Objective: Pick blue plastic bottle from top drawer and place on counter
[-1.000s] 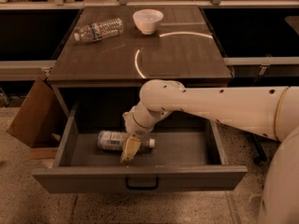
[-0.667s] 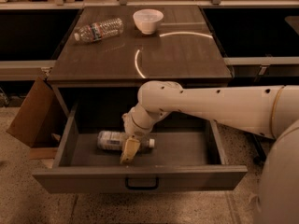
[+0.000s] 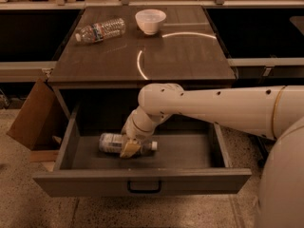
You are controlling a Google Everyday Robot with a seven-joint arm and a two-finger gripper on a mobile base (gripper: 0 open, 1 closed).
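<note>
Your gripper (image 3: 130, 148) was down inside the open top drawer (image 3: 190, 182), over the blue plastic bottle (image 3: 110, 142), which lay on its side left of centre, cap pointing right. Whether it grasped the bottle, you could not tell. The counter (image 3: 180, 56) lay beyond.

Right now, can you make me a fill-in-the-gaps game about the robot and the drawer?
1. The blue plastic bottle lies in the top drawer on its ____.
2. The gripper is down inside the ____, right at the bottle.
3. On the counter, a white ____ stands near a clear bottle lying down.
Missing words: side; drawer; bowl.
</note>
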